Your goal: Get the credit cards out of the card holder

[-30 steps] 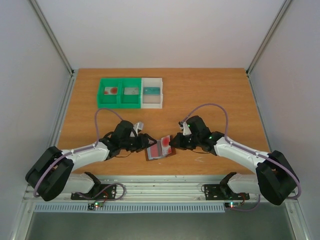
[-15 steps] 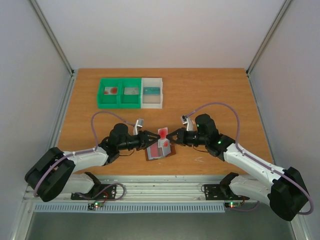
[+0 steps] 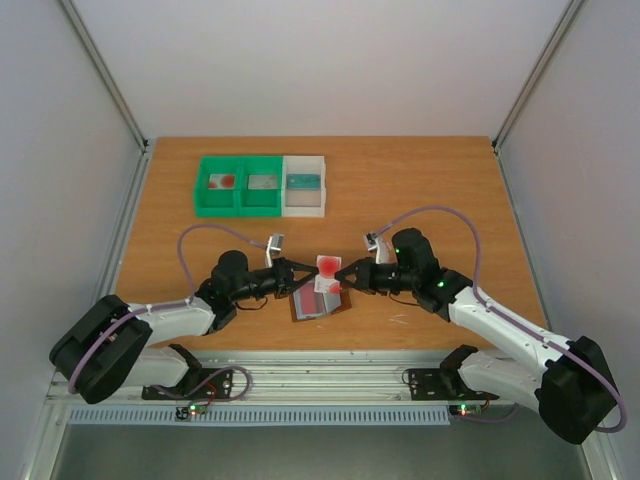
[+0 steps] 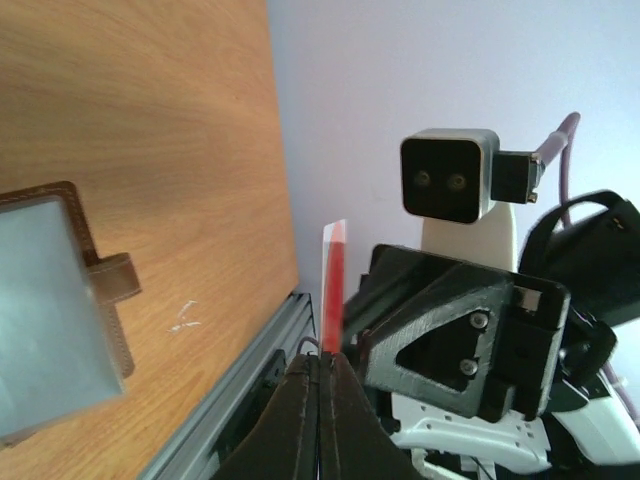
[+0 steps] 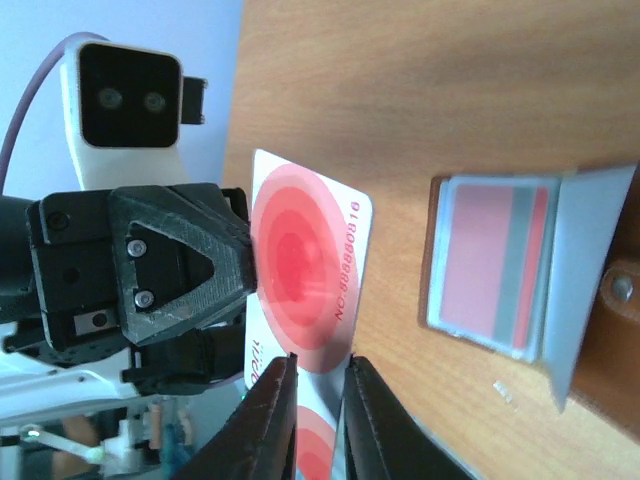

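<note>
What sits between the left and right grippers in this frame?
A white credit card with red circles. The left gripper pinches its edge, and the right gripper is at its other side. It shows in the top view, and face-on in the right wrist view.

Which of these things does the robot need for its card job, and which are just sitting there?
For the job:
- red-and-white card, pinched by the left claw
- brown card holder, lying open
- pink card inside it

Just lying about:
- green bin
- white bin
</note>
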Controlling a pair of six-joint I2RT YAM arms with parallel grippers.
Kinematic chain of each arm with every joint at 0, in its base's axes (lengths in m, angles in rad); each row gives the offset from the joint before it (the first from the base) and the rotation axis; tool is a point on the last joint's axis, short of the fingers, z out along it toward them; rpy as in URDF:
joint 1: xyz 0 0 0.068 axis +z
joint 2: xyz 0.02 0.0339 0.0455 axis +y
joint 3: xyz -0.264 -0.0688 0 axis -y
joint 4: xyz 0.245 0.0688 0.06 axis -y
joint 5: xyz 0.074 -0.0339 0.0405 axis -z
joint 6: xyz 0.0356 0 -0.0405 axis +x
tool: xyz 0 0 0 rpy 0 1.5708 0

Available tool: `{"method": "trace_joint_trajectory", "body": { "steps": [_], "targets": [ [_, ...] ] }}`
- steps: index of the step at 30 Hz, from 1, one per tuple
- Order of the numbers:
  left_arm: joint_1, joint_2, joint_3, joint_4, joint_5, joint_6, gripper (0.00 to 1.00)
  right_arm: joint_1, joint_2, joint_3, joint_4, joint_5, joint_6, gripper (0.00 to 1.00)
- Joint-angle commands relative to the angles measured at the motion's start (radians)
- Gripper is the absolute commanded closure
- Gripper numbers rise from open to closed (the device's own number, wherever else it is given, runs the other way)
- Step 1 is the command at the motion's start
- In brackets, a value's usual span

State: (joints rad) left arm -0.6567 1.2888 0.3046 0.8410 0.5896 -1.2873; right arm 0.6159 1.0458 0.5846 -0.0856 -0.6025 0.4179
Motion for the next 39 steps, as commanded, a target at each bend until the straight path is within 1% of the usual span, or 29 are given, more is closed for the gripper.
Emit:
{"method": "trace_joint_trajectory", "body": {
  "steps": [1, 3, 6, 8, 10, 13, 15, 18, 22, 29, 33, 39],
  "targets": [
    [-0.010, -0.010, 0.010, 0.101, 0.055, 0.014, 0.99, 0.011, -0.016, 0.073, -0.120, -0.068, -0.111, 0.77],
    [-0.011, -0.018, 0.023, 0.038, 0.071, 0.037, 1.00, 0.011, -0.033, 0.118, -0.235, -0.050, -0.189, 0.67],
    [-0.010, -0.042, 0.037, -0.045, 0.096, 0.092, 0.99, 0.010, -0.065, 0.213, -0.424, -0.015, -0.347, 0.59],
    [-0.011, -0.066, 0.058, -0.123, 0.124, 0.139, 1.00, 0.008, -0.070, 0.291, -0.557, 0.012, -0.457, 0.55],
    [-0.011, -0.091, 0.096, -0.245, 0.165, 0.202, 1.00, 0.007, -0.057, 0.371, -0.683, 0.033, -0.546, 0.54],
    [-0.014, -0.129, 0.145, -0.434, 0.206, 0.335, 1.00, 0.007, -0.035, 0.454, -0.804, 0.043, -0.615, 0.53],
    [-0.014, -0.147, 0.163, -0.495, 0.238, 0.393, 1.00, 0.007, -0.027, 0.469, -0.818, 0.022, -0.605, 0.53],
    [-0.017, -0.167, 0.180, -0.538, 0.289, 0.429, 1.00, 0.007, 0.002, 0.483, -0.823, -0.051, -0.610, 0.53],
    [-0.021, -0.174, 0.203, -0.608, 0.318, 0.455, 1.00, 0.007, 0.054, 0.492, -0.820, -0.056, -0.628, 0.55],
    [-0.034, -0.191, 0.212, -0.612, 0.380, 0.450, 1.00, 0.009, 0.132, 0.467, -0.754, -0.115, -0.627, 0.52],
    [-0.036, -0.187, 0.198, -0.543, 0.422, 0.420, 1.00, 0.011, 0.157, 0.423, -0.690, -0.202, -0.615, 0.56],
    [-0.036, -0.167, 0.205, -0.498, 0.463, 0.410, 1.00, 0.011, 0.159, 0.397, -0.667, -0.238, -0.622, 0.58]
  ]
}}
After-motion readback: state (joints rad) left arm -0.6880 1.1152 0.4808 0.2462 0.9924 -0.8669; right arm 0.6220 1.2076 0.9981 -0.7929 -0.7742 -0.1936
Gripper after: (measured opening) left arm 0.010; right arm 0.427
